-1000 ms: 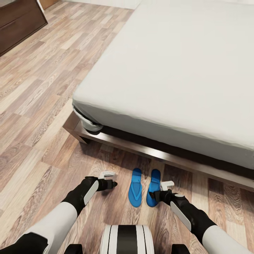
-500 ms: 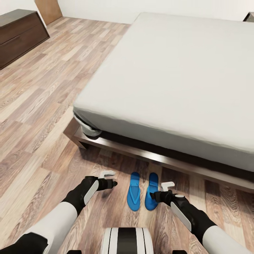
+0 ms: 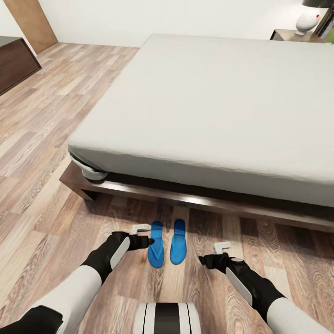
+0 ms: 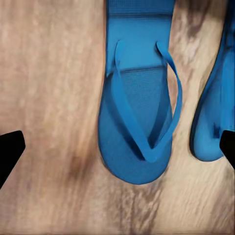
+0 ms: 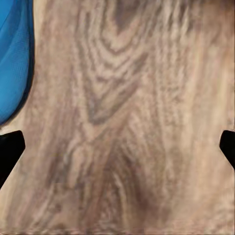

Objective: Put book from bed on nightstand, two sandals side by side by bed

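Note:
Two bright blue sandals lie side by side on the wood floor just in front of the bed's dark frame [image 3: 195, 200]: the left sandal [image 3: 156, 244] and the right sandal [image 3: 178, 241]. My left gripper [image 3: 148, 241] hovers open over the left sandal [image 4: 139, 122], with the other sandal [image 4: 215, 122] at the edge of that wrist view. A little to the right of the pair, my right gripper [image 3: 202, 259] is open above bare floor, and a sandal's edge [image 5: 13, 58] shows beside it. The pale grey mattress [image 3: 208, 97] is bare. The book is out of view.
A dark nightstand [image 3: 297, 35] with a white lamp [image 3: 308, 21] stands at the bed's far right corner. A dark wooden dresser [image 3: 14, 62] and a door [image 3: 30, 23] are at the far left. Wood-plank floor [image 3: 41, 153] stretches along the bed's left side.
The whole view has shifted and tilted up, bringing in the nightstand. The sandals now lie further left relative to my arms: under the left gripper, clear of the right one. Both arms keep their pose.

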